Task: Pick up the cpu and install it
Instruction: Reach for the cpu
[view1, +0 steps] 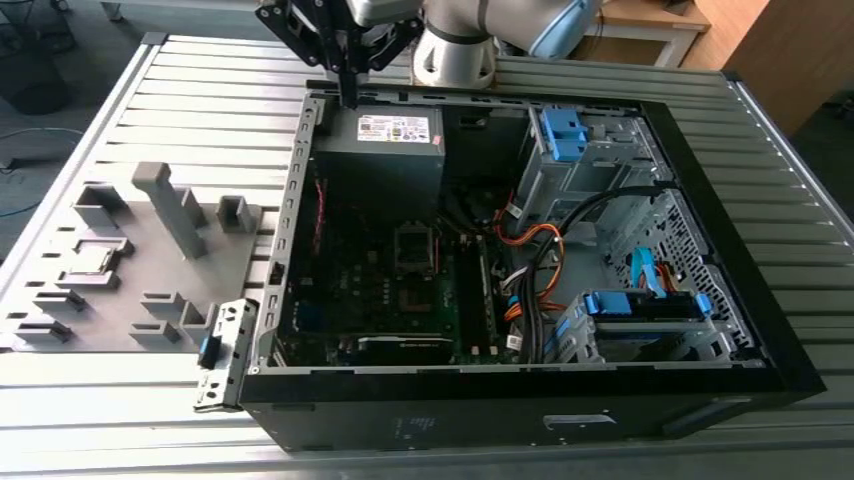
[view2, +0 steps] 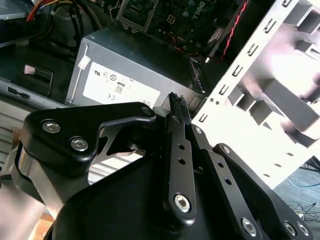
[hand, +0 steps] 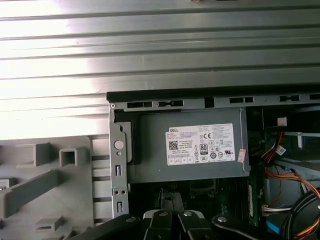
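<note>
In the exterior view a small flat silvery square, apparently the cpu, lies in a recess of the grey tray on that view's left, outside the case. My gripper hangs well away from it, above the back rim of the open computer case, just over the power supply box. In the second wrist view the gripper has its black fingers pressed together with nothing between them. The first wrist view has the gripper at the edge of the grey power supply box.
Tall grey blocks stand up from the tray. Inside the case are orange and black cables, blue drive brackets and a metal drive cage. The slatted metal table surrounds the case. The arm's base stands behind it.
</note>
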